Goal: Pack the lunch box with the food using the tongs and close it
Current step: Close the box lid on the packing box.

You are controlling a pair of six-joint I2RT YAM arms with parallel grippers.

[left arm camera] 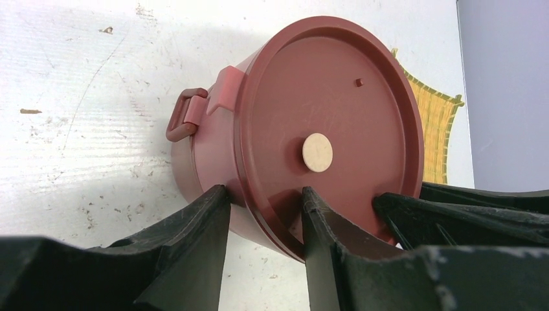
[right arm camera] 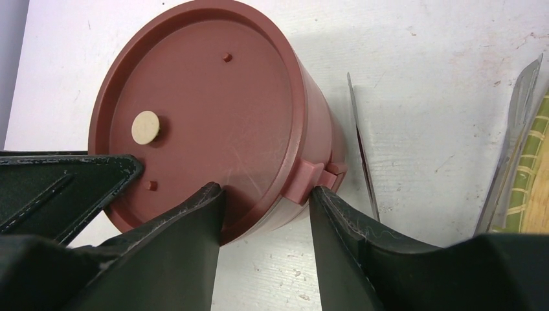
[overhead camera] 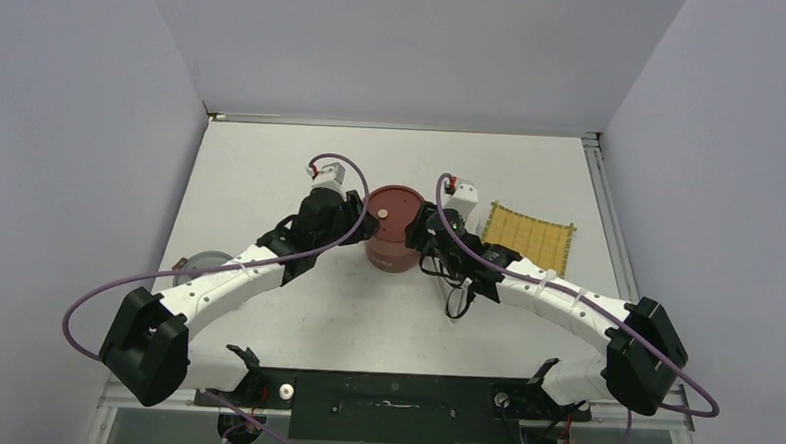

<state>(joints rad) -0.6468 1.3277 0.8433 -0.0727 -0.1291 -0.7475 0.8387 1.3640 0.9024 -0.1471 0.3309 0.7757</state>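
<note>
The lunch box [overhead camera: 396, 246] is standing closed in the middle of the white counter [overhead camera: 271, 167], its flat dark-red lid [overhead camera: 400, 208] showing a small pale disc [overhead camera: 382, 213] left of centre. Both arms are reaching inward from the near edge and meeting at it. The left pincer [overhead camera: 357, 213] is touching its left side and the right pincer [overhead camera: 418, 233] its right side. A yellow woven mat [overhead camera: 530, 238] is lying flat just to the right, beyond the right wrist. A round grey dish [overhead camera: 205, 262] is peeking out from behind the left forearm. Purple cables [overhead camera: 73, 313] are looping off both arms.
</note>
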